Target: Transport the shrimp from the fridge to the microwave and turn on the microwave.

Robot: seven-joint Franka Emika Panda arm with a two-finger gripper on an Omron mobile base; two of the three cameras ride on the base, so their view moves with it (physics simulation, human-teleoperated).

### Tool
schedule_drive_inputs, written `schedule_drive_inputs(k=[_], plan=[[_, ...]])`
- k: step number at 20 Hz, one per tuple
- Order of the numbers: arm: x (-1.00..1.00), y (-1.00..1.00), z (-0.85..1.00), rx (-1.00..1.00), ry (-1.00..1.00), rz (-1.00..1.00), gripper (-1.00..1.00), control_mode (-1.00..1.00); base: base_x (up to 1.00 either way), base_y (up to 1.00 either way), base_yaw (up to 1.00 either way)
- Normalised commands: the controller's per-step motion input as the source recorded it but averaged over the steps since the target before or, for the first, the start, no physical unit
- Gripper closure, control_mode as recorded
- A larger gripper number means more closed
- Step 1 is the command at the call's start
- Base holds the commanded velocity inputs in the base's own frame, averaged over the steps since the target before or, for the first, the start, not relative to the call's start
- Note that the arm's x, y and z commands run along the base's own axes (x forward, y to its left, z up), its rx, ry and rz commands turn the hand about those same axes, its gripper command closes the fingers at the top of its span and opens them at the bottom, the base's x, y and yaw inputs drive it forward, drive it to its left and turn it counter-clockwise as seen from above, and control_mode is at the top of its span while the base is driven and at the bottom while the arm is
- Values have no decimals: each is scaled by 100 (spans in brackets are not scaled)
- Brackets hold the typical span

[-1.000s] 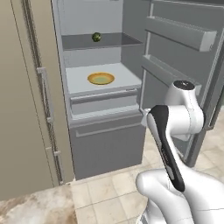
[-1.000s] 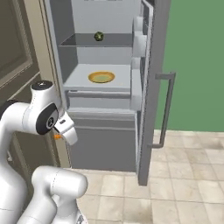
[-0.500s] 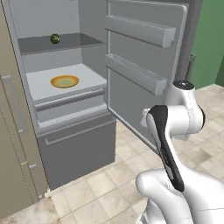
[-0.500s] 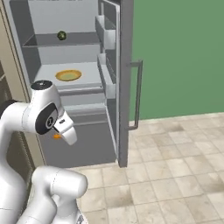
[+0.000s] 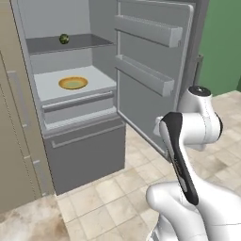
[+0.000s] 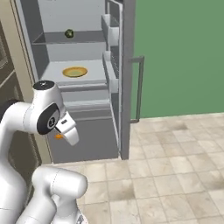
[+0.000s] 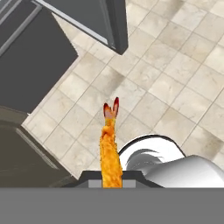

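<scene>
Fridge stood open at left: matte pale-grey interior, flat shelves, plain drawer fronts below. A small dark-green round item sat on the upper shelf; a round yellow-orange plate lay on the shelf beneath. The fridge door was swung wide, with two moulded bins on its inner face. The gripper was clenched on the shrimp, an elongated, rough orange piece with a red forked tail, held above the floor outside the fridge. Floor was beige mottled square tile; green wall at right.
</scene>
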Motion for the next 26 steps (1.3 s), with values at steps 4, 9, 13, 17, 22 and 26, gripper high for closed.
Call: schedule_drive_inputs(k=[4, 9, 13, 17, 22, 26], plan=[[0, 0, 0, 0, 0, 0, 100, 100, -48, -21, 40], [0, 0, 0, 0, 0, 0, 100, 100, -53, -26, 61], [0, 0, 0, 0, 0, 0, 100, 100, -49, -31, 71], [0, 0, 0, 0, 0, 0, 100, 100, -49, -32, 71], [0, 0, 0, 0, 0, 0, 100, 100, -49, -29, 72], [0, 0, 0, 0, 0, 0, 100, 100, -49, -25, 72]])
